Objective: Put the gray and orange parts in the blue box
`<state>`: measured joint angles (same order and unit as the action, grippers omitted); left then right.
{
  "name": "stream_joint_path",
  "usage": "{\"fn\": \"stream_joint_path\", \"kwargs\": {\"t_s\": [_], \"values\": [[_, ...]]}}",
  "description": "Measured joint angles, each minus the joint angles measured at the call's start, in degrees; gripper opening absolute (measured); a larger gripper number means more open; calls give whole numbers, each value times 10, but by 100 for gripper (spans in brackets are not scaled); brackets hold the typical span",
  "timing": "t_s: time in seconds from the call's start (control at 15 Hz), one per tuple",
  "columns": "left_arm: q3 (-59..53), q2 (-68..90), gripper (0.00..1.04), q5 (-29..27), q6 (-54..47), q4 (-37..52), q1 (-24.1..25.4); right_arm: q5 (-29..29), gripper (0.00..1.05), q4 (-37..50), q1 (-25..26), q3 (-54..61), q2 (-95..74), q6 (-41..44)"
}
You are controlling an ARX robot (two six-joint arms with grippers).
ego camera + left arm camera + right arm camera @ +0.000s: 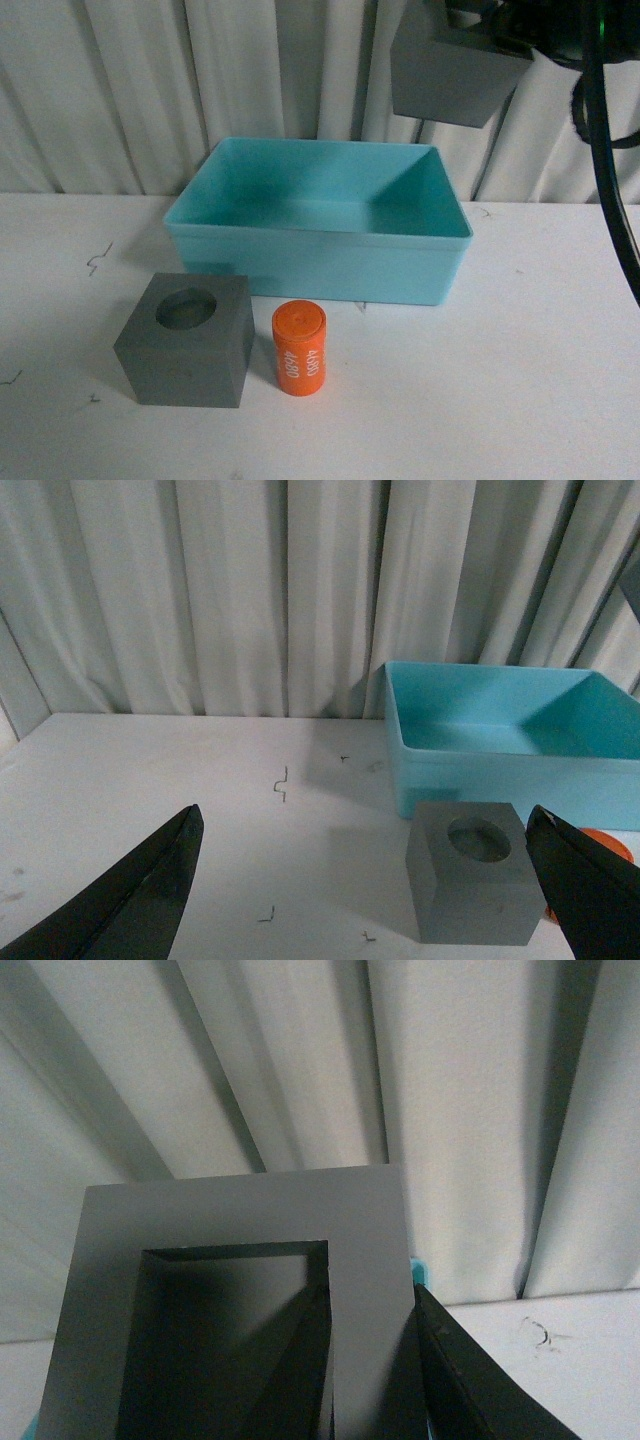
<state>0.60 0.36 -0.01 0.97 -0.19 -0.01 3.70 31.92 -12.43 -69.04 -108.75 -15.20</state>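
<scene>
The right claw [375, 1380] is gripping the gray cube with the rectangular hole [450, 75] by one wall: one finger [300, 1370] is sitting inside the hole and the other is pressing on the outside of that wall. The cube is hanging in the air, tilted, clear of the counter [520, 380]. In the front view it is showing above the far right corner of the blue box [320, 265], against the white curtain [150, 90].

The box is sitting toward the back of the counter with its open side facing up. In front of its left half, the gray cube with the round hole [185, 340] is resting on the counter with the hole facing up, near the box's front wall but not touching it. The orange cylinder [299, 350] is standing upright just beside this cube, on its right, with white digits running down its side. A narrow gap is showing between the two.

The left claw [360, 900] is hanging high over the counter with its jaws spread wide and gripping nothing. Its wrist view is looking toward the cube with the round hole and the box behind it. A sliver of the cylinder is peeking out past one dark finger [585, 890].
</scene>
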Motion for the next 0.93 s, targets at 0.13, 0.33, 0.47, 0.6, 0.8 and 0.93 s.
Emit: {"fn": "stream_joint_path", "kwargs": {"t_s": [0.13,0.33,0.47,0.6,0.8,0.93], "values": [[0,0,98,0,0,0,0,9,18,-30,-14,-69,-66,-12],[0,0,98,0,0,0,0,28,18,-85,-32,-130,-157,-39],[0,0,98,0,0,0,0,39,18,-110,-38,-148,-189,-49],[0,0,98,0,0,0,0,60,18,-137,-38,-174,-214,-52],[0,0,98,0,0,0,0,76,24,-159,-38,-198,-228,-58],[0,0,98,0,0,0,0,77,46,-156,-38,-201,-232,-58]]}}
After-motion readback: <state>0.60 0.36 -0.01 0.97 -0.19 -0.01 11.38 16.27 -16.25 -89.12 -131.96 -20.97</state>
